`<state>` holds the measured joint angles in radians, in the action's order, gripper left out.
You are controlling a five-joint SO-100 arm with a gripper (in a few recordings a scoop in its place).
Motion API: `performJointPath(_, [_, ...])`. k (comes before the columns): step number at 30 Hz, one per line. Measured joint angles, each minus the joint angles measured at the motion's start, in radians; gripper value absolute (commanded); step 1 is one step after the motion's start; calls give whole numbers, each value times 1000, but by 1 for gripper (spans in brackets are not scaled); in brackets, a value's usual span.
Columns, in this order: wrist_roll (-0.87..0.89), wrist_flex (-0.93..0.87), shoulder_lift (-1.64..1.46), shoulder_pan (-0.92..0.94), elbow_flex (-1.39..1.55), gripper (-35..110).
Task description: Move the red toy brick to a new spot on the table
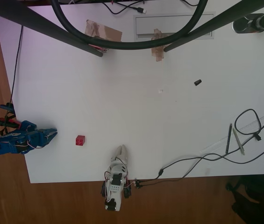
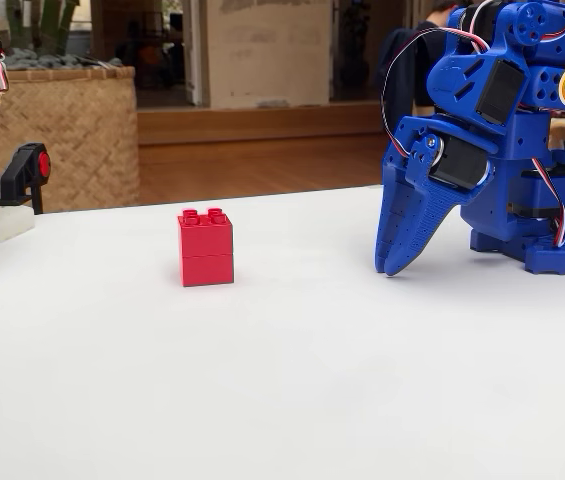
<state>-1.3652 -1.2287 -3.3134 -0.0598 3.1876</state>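
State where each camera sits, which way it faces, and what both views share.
Overhead view: above the table, looking straight down; the blue gripper lies at the picture's left edge.
Fixed view: low at table height, looking across it; the gripper points down at right.
Shared: the red toy brick, standing apart from the gripper.

Home room, wooden floor (image 1: 5, 191), wicker basket (image 2: 72, 135)

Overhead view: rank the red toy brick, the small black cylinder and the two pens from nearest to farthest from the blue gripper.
From the gripper:
1. Red toy brick, just to its right.
2. Small black cylinder, upper right of centre.
3. Two pens, far right.
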Motion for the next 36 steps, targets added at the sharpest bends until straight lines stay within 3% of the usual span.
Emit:
performJointPath(8, [104, 0, 0, -75, 0, 0])
performJointPath(36, [127, 2, 0, -75, 0, 0])
